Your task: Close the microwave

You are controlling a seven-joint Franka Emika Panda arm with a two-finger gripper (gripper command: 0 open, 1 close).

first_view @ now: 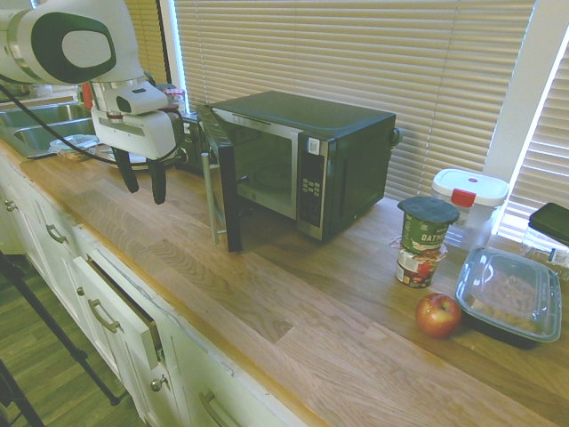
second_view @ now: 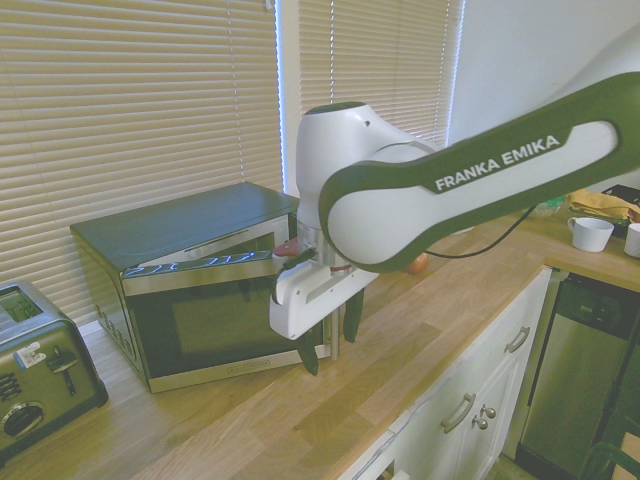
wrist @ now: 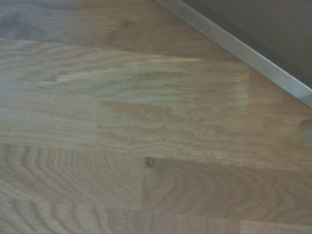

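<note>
- The microwave [first_view: 360,169] sits on the counter [first_view: 293,329], its door [first_view: 233,191] ajar.
- Beside that door, the claw [first_view: 145,197] hangs spread, empty.
- Heavy body; door probably swings lightly; push near the handle [first_view: 212,197].

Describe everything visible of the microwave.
The microwave is a boxy dark appliance with silver-looking trim. Its door, with a dark window and vertical bar handle, stands partly open, showing the round plate inside. A button panel bears a small white sticker. It sits upright on the wooden counter near the blinds.
</note>
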